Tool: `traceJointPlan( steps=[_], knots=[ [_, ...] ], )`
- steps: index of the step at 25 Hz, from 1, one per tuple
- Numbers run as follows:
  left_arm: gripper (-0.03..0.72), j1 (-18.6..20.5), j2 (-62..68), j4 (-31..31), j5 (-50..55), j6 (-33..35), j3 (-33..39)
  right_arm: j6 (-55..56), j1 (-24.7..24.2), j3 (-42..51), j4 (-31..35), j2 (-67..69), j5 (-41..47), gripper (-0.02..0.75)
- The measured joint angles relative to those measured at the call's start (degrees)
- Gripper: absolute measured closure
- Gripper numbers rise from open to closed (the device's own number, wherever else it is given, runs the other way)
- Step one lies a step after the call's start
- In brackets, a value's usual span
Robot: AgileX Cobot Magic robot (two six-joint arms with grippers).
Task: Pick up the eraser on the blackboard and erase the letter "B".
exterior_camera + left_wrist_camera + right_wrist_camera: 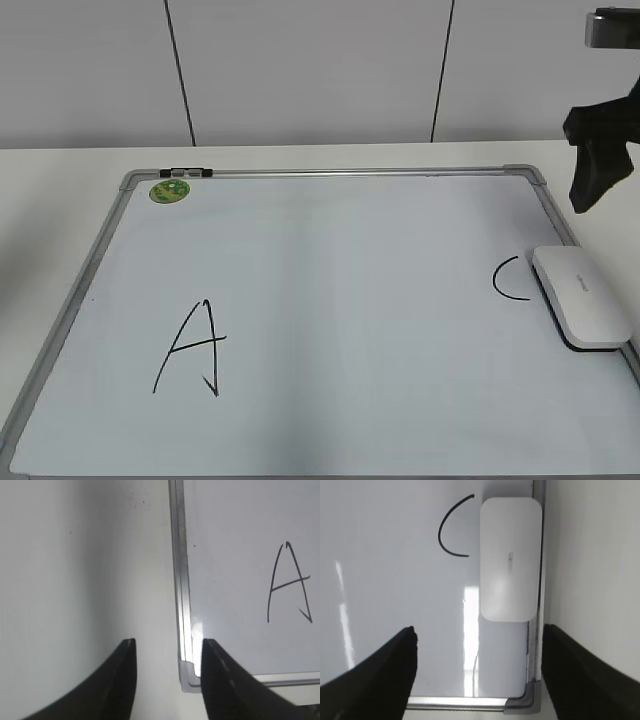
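Note:
The blackboard point(330, 290) is a white dry-erase board with a silver frame, lying flat on the table. It bears a black "A" point(192, 347) at the front left and a "C" point(510, 278) at the right. No letter "B" shows in any view. The white eraser point(582, 296) lies on the board at its right edge, just right of the "C", and also shows in the right wrist view point(510, 560). My right gripper point(598, 165) hangs open and empty above the board's right side point(479, 630). My left gripper point(168, 641) is open and empty over the board's front left corner point(189, 677).
A round green magnet point(169, 190) and a small black clip point(185, 173) sit at the board's far left corner. White table point(60, 200) surrounds the board. A grey panelled wall point(300, 70) stands behind. The board's corner point(527, 702) lies well below the right jaws.

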Motion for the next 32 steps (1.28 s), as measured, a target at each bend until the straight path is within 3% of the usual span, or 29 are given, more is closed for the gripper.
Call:
traceJointPlan(
  steps=[10, 16, 26, 32],
  knots=[
    [0.395, 0.0, -24.0, 0.0, -7.3, -1.5, 24.8, 2.7, 4.7, 19.7, -3.3, -21.1, -6.2, 0.164],
    [0.396, 0.0, -39.5, 0.0, -7.4, -1.9, 35.1, 2.9, 5.1, 32.6, -3.4, -36.7, -8.4, 0.164],
    [0.406, 0.0, -61.6, 2.6, -2.2, -2.0, 41.1, 3.0, 5.1, 47.1, -0.4, -62.6, -6.4, 0.164],
    [0.419, 0.0, -66.2, 4.0, -2.4, -2.0, 41.4, 3.0, 5.3, 49.5, -5.1, -72.3, -4.1, 0.164]
  ],
)
